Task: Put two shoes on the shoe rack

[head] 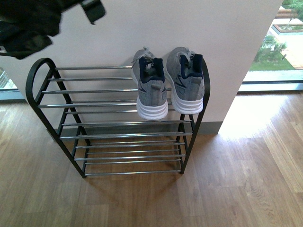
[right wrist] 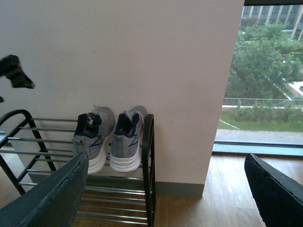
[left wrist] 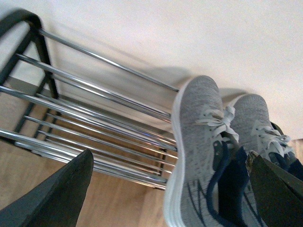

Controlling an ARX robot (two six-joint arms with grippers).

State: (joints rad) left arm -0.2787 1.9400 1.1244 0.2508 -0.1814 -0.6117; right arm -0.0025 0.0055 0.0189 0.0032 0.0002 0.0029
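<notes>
Grey mesh on chrome in the front view: both sneakers sit on the top tier of the shoe rack [head: 94, 103], toes twd the white wall [head: 213, 28], heels at the front edge. The inner shoe [head: 151, 90] is just beside the outer shoe [head: 187, 82], which is close against the rack's right end loop. Placing looks done to me. No shoe is left on the wood floor [head: 236, 179], so only pulling the arms clear remains, I'd judge. The left arm [head: 28, 23] is a dark blur in the top corner, above the rack's far end & well apart from the shoes; the right arm isn't in this view. Left wrist view: the left gripper [left wrist: 168, 155] is spread wide, fingers [left wrist: 66, 194] released, holding nothing. The inner shoe [left wrist: 199, 142] shows btwn them but lies beyond, w/ no contact I can see, and the outer shoe [left wrist: 258, 118] is beside it, partly behind the right finger. The bare rods [left wrist: 94, 99] run off to the side. Right wrist view: the right gripper [right wrist: 165, 157] is also spread, empty, and well back from the rack. Both shoes are seen heel-on, outer one [right wrist: 127, 139] beside the black end frame [right wrist: 149, 156]. A window w/ trees [right wrist: 270, 71] is off to the side. Nothing blocks a retreat; only the heels at the edge could be knocked.
</notes>
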